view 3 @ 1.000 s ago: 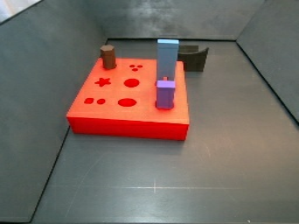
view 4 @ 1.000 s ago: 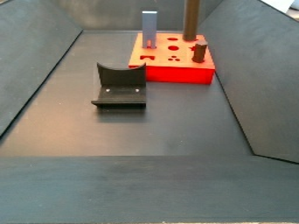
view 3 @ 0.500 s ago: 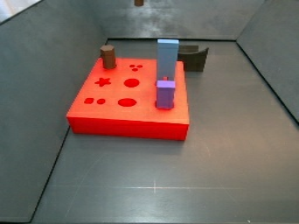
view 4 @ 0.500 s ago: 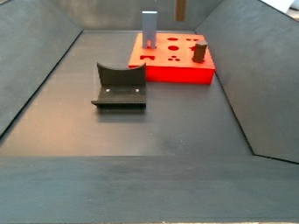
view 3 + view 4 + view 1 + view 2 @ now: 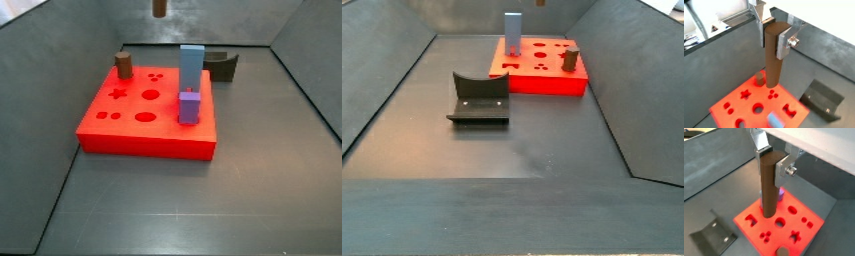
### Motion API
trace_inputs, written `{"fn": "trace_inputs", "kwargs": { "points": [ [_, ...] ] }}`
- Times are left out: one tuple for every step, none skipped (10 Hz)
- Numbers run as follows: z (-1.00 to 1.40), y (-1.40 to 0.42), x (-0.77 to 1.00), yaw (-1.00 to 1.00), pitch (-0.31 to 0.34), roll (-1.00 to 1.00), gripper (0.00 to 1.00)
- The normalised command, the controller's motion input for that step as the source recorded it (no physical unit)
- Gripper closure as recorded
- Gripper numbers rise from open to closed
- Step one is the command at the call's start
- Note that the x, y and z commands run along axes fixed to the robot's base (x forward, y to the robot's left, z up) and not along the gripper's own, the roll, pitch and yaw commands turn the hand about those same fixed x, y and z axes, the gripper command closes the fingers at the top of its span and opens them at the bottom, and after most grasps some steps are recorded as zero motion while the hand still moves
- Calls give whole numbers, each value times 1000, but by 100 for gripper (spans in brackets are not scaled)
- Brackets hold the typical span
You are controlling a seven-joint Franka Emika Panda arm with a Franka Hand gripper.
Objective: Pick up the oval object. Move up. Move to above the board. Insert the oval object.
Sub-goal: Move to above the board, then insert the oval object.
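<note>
My gripper [image 5: 773, 32] is shut on the oval object [image 5: 773, 60], a tall dark-brown peg that hangs upright between the silver fingers [image 5: 784, 42]. Both wrist views show it high above the red board [image 5: 757, 102], and the gripper [image 5: 771, 163] grips the peg's [image 5: 768, 188] top end. In both side views only the peg's lower tip shows at the top edge [image 5: 159, 8] [image 5: 541, 3], well above the board [image 5: 147, 120] [image 5: 543, 70]. The gripper itself is out of the side views.
On the board stand a light-blue block [image 5: 193, 65], a purple block [image 5: 190, 107] and a short brown cylinder [image 5: 123, 65]. The dark fixture [image 5: 480, 97] sits on the grey floor beside the board. Sloped grey walls enclose the floor.
The held peg has moved: in a side view it shrank up toward the top edge and shifted left, in the other its tip came into view at the top.
</note>
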Motion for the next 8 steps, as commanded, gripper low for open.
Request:
{"fn": "trace_inputs", "kwargs": {
  "points": [
    [84, -1000, 112, 2, 97, 3, 100],
    [87, -1000, 121, 11, 108, 2, 100],
    [96, -1000, 141, 10, 121, 12, 100],
    [82, -801, 146, 12, 131, 11, 100],
    [59, -519, 126, 9, 132, 13, 100],
    [48, -304, 98, 9, 123, 19, 100],
    [31, -173, 65, 9, 93, 21, 100],
    [0, -66, -446, 283, -291, 17, 100]
  ]
}}
